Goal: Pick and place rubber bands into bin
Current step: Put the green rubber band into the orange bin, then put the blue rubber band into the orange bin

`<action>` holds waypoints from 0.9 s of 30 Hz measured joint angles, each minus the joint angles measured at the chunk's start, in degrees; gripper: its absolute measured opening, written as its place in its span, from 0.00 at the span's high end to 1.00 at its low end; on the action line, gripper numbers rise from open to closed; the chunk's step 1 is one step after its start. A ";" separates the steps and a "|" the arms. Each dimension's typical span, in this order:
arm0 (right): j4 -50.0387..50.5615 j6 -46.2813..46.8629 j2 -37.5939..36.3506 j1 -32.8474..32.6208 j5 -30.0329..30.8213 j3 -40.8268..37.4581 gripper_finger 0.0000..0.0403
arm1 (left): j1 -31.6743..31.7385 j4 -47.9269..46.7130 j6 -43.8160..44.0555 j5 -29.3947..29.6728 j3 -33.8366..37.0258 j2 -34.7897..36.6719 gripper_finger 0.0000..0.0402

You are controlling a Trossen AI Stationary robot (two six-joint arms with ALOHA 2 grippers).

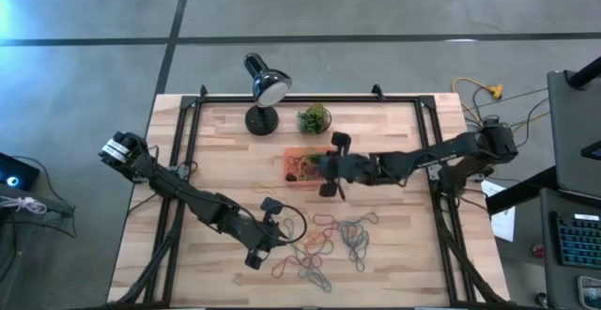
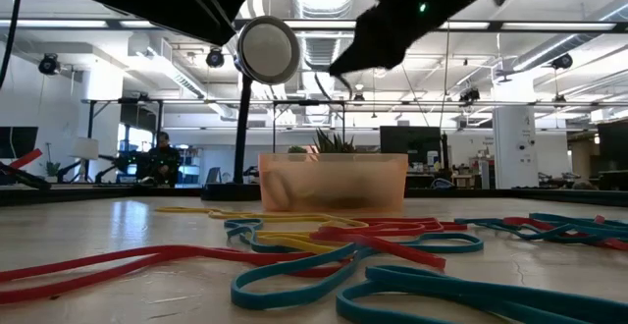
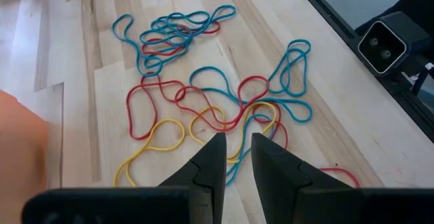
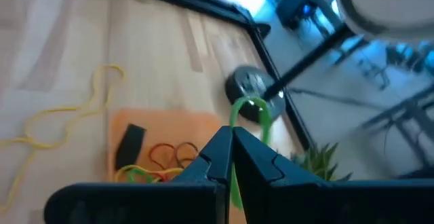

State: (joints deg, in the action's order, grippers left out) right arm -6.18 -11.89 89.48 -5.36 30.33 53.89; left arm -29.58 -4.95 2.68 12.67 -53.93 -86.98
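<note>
Red, blue, yellow rubber bands (image 3: 203, 102) (green one (image 4: 252, 119) aloft), orange bin (image 1: 302, 168).

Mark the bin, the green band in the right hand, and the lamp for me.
bin (image 2: 334, 183): low view, its front wall.
green band (image 4: 249, 108): right wrist view, the loop's top above the shut fingertips.
lamp (image 1: 272, 86): high view, its round shade.

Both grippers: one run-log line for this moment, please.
right gripper: shut on green rubber band, above bin | left gripper: open, over loose rubber bands
</note>
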 joint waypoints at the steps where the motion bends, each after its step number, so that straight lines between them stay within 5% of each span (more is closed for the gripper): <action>1: 0.35 0.98 0.41 0.87 -0.90 -0.02 0.98 | 0.00 -0.02 0.02 0.00 0.00 0.00 0.86; 13: 7.79 11.03 4.30 5.66 -6.77 -0.04 0.96 | 0.00 -0.37 0.00 0.00 0.27 0.00 0.86; 27: 12.07 12.04 2.00 5.19 -9.16 -0.04 0.68 | 0.00 -0.11 -0.02 0.50 0.62 0.00 0.86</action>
State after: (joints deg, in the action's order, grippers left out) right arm 5.89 0.15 91.48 -0.17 21.16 53.84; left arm -29.59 -5.06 2.65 13.17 -53.32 -86.98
